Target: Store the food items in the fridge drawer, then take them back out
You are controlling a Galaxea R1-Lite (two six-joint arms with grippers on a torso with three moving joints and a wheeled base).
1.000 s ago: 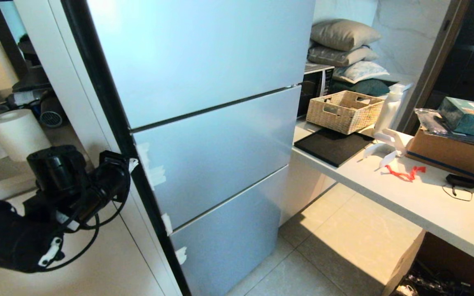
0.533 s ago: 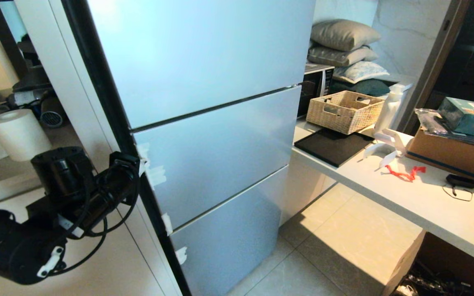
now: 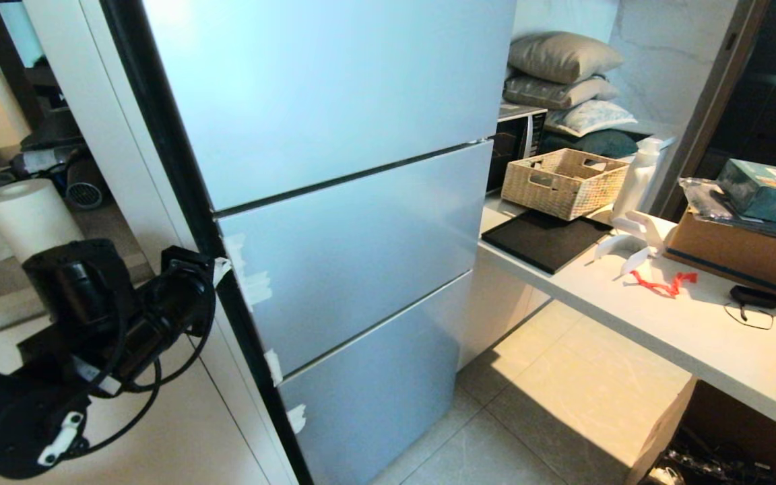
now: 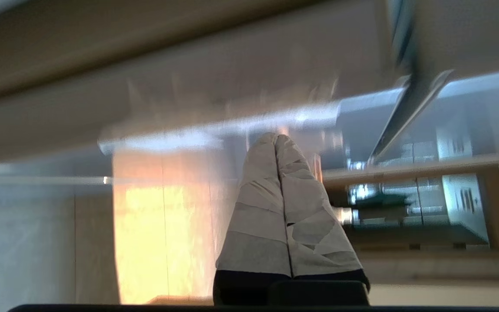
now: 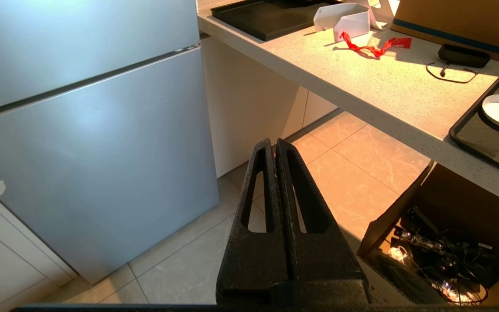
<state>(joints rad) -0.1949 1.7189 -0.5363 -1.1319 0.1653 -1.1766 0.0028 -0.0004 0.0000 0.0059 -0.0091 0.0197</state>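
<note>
Left gripper point(image 4: 277, 143): pressed closed, empty, beside fridge point(image 3: 334, 222) taped edge. Fridge: all panels closed; drawer and food unseen. Right gripper point(image 5: 275, 149): closed, empty, parked right of fridge. Advice: hook middle panel's edge squarely, pull evenly.

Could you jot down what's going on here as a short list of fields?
fridge: all three door panels closed, white tape scraps on its left edge
left gripper: shut, empty, beside the fridge's left edge
right gripper: shut, empty, held roughly level
counter: right of fridge, holds a wicker basket
food: none in view
</note>
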